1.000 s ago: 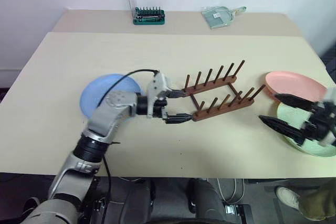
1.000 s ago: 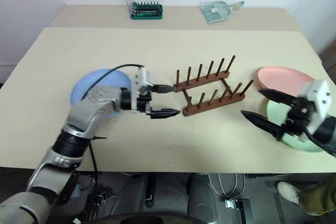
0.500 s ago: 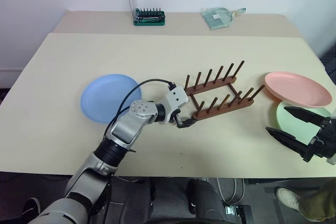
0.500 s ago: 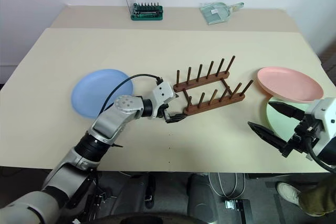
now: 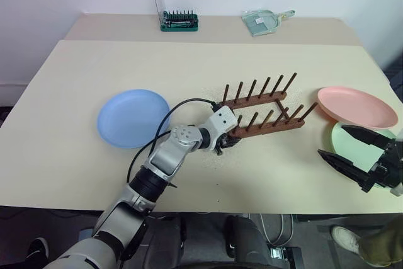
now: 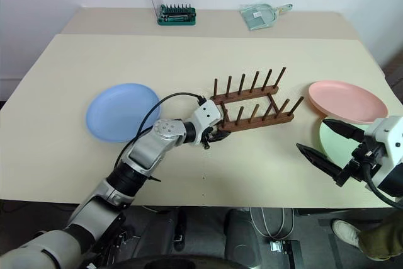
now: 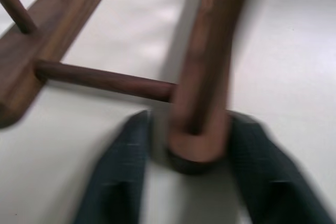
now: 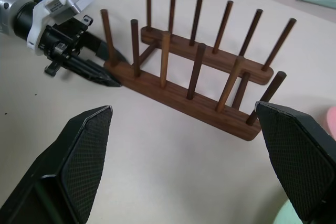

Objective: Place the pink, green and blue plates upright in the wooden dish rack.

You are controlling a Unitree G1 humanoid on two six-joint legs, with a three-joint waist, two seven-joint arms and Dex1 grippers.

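My L gripper (image 7: 197,150) pinching near-rail end of wooden dish rack (image 5: 267,121), mid-table. R gripper (image 8: 184,156) spread wide, empty. Blue plate (image 5: 132,118) flat left of rack; pink plate (image 5: 356,106), green plate (image 5: 359,146) flat right.

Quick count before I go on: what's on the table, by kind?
Plates: 3, blue plate, pink plate, green plate
Wooden dish rack: 1
Green bit case: 1
Clear dustpan: 1
Total: 6
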